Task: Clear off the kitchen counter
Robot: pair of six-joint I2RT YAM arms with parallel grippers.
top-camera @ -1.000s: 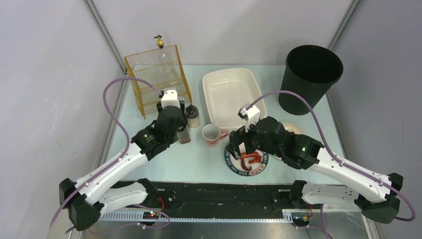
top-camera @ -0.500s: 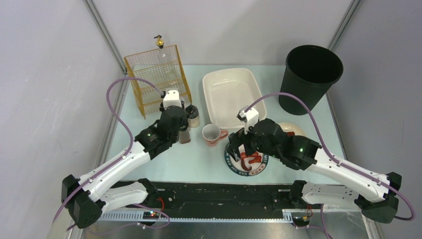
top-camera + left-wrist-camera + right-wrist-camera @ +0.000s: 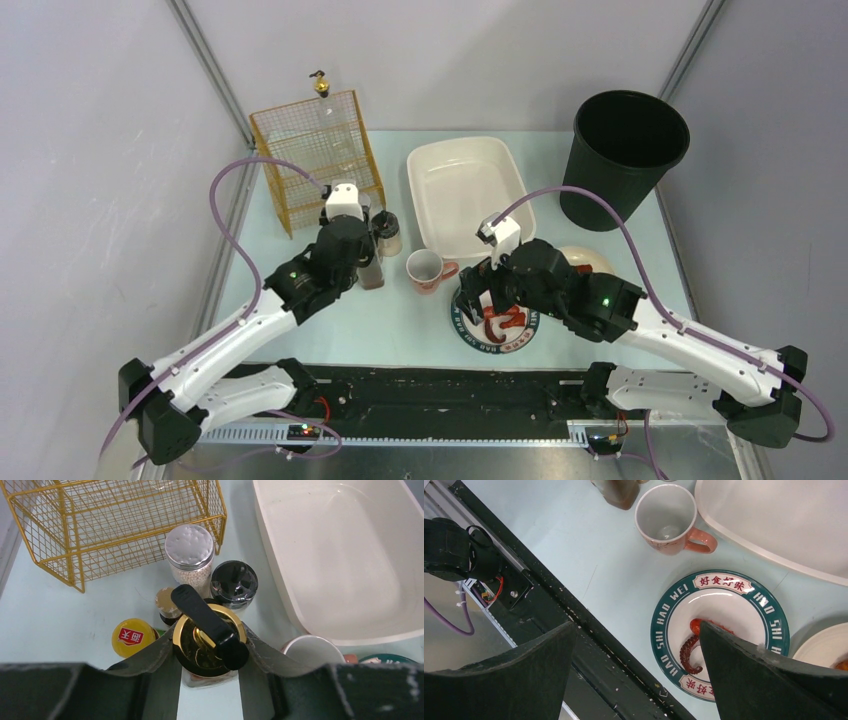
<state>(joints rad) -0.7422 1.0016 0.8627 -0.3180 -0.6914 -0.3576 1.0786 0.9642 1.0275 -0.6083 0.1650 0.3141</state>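
Note:
The kitchen counter (image 3: 400, 335) is a pale mint-blue tabletop. My left gripper (image 3: 209, 655) is shut on a glass grinder jar (image 3: 206, 647) with a gold rim and a black crank handle; its fingers press both sides of the lid. The jar stands on the counter in the top view (image 3: 372, 272). My right gripper (image 3: 635, 626) is open and empty, hovering above a teal-rimmed plate (image 3: 659, 630) that holds a red octopus tentacle (image 3: 688, 655). A pink-handled mug (image 3: 667, 517) stands upright between the jar and the plate.
A yellow wire rack (image 3: 318, 160) stands at the back left, a white basin (image 3: 465, 190) at the back middle and a black bin (image 3: 628, 150) at the back right. A bead-filled jar (image 3: 189, 555), a black-lidded jar (image 3: 234, 582) and a yellow-capped bottle (image 3: 132, 636) crowd the grinder. A cream dish (image 3: 590, 258) lies right of the plate.
Both arms have shifted only slightly. The left gripper stays on the grinder jar and the right gripper stays open over the plate.

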